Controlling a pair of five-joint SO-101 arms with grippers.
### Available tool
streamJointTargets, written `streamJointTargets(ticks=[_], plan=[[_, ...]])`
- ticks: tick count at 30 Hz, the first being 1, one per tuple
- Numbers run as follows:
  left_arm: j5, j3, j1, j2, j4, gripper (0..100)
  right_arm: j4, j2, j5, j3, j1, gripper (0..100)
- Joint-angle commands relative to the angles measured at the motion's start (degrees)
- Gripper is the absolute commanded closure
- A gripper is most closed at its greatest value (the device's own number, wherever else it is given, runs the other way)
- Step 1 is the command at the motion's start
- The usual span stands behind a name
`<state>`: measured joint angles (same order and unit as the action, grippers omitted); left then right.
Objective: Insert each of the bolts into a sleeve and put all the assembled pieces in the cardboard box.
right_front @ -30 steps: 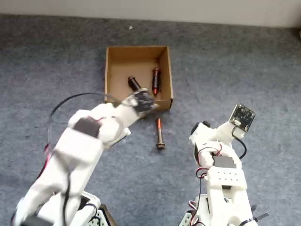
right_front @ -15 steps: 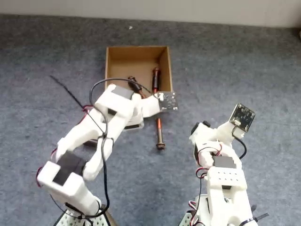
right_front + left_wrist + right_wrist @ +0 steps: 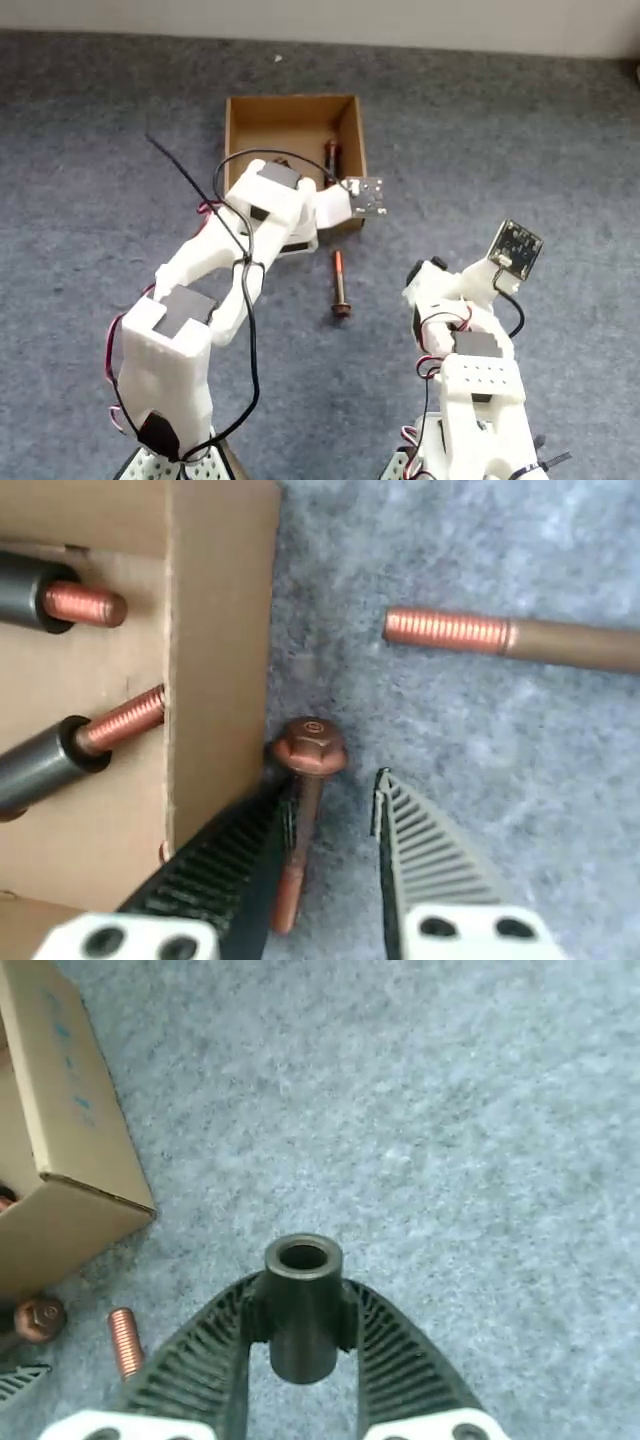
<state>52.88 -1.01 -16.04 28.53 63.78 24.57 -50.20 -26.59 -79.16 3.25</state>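
The cardboard box [image 3: 240, 150] holds two bolts in black sleeves [image 3: 35, 765]. Outside the box's front right corner, one bare copper bolt [image 3: 305, 780] lies along the wall. My left gripper [image 3: 335, 788] is open around its shaft, which sits close to the black finger [image 3: 225, 865]. A second bare bolt [image 3: 339, 283] lies on the carpet just beyond [image 3: 510, 638]. My right gripper [image 3: 303, 1295] is shut on an upright black sleeve [image 3: 303, 1310], held over the carpet to the right of the box [image 3: 60, 1150].
Grey carpet [image 3: 520, 130] covers the whole surface. The left arm [image 3: 230, 260] stretches across the box's front edge, its cable looping above. The right arm [image 3: 470, 340] stands at lower right. Open carpet lies right of the box.
The left arm has swung right and stretched out, bringing its wrist from the box's front edge to the front right corner. The right arm has kept still with the sleeve.
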Motion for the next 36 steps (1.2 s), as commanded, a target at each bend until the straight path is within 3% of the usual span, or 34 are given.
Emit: streamJointTargets(ticks=[1, 6, 12, 15, 20, 36], plan=[[0.62, -2.59, 0.40, 0.92, 2.81, 90, -1.27, -1.80, -0.26, 0.57, -0.57, 99.4], [0.62, -2.86, -0.75, 0.66, 8.35, 97, -1.27, -1.80, -0.26, 0.57, -0.57, 99.4], [-2.64, -4.26, -2.51, 0.40, 13.36, 98, -1.19, -1.80, -0.26, 0.57, -0.57, 99.4], [-8.26, -8.66, -1.10, 0.48, 13.54, 95, -1.19, -1.80, -0.26, 0.57, -0.57, 99.4], [-10.02, -13.76, 1.98, 0.92, 13.80, 85, -1.10, -1.80, -0.35, 0.48, -0.57, 99.4], [-9.76, -17.01, 2.15, 7.34, 11.52, 85, -1.10, -1.80, -0.26, 0.48, -0.57, 99.4]])
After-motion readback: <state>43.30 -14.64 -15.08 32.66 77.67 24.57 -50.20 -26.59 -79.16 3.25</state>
